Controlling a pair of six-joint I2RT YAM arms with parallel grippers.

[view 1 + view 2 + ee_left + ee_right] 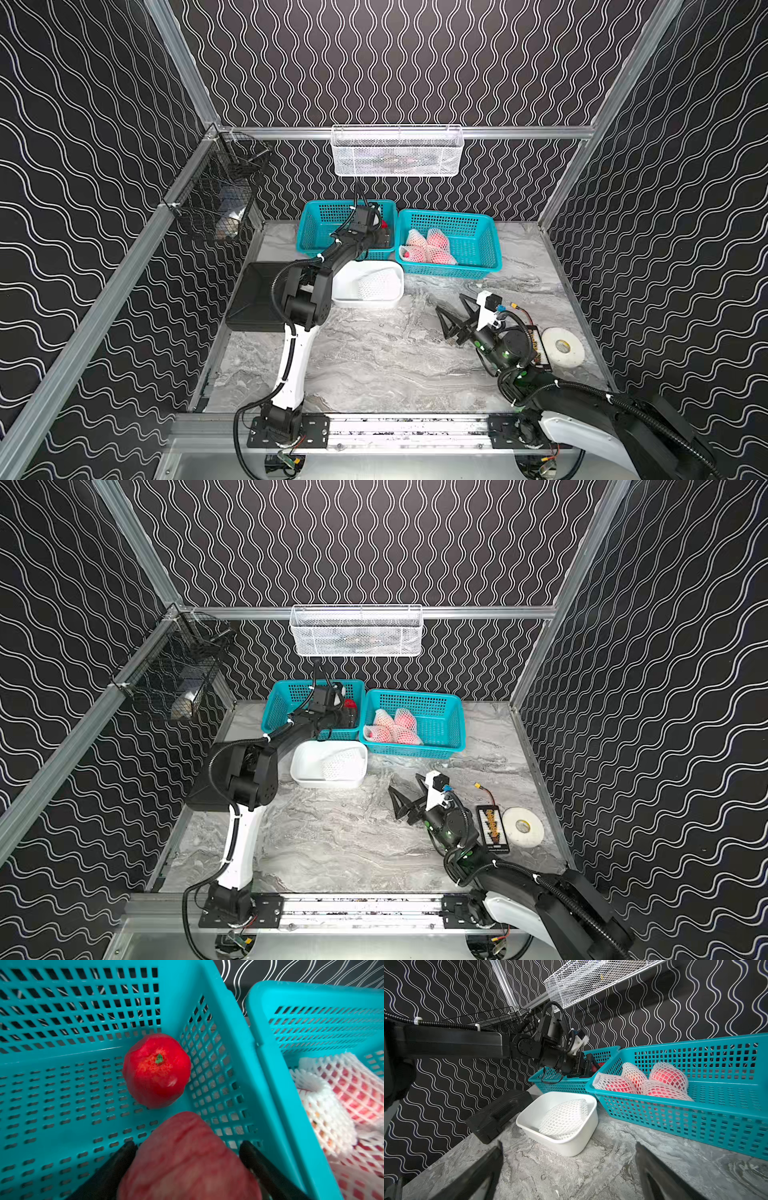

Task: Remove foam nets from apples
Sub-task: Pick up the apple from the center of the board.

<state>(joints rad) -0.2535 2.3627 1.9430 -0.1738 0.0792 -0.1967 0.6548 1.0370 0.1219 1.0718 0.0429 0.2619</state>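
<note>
Left hand (pixel 187 1144) is out over the teal basket (pixel 62 1084) that sits directly behind the white tub (pixel 347 291), and there's a bare mottled apple (pixel 187 1165) right between its two black fingers (pixel 122 1157). The jaws are spread wide, one finger at each flank of the fruit. The apple is blurred, though, so whether they press on it or stand just clear I cannot tell. From the wrist view that apple looks elongated, its long axis running out along the fingers, away from the tub. Out that way, in the basket's back corner, a glossy red apple (pixel 156 1070) sits bare on the basket floor. Its green-stubbed end is turned up toward the wrist camera, and its side is just beside the basket wall. In the tub itself there's one empty foam net (pixel 376 284), lying on its side with its long axis along the tub's length, up against the wall farthest from the left arm. Behind the tub and off to its right, just beside the first basket, stands the second teal basket (pixel 469 235). Four netted apples (pixel 428 247) are bunched at its end nearest the tub, lying over, their tapered net ends pointing different ways. Right hand (pixel 449 302) is to the right of the tub, over the tabletop (pixel 374 357), with jaws wide apart and nothing between them.
</note>
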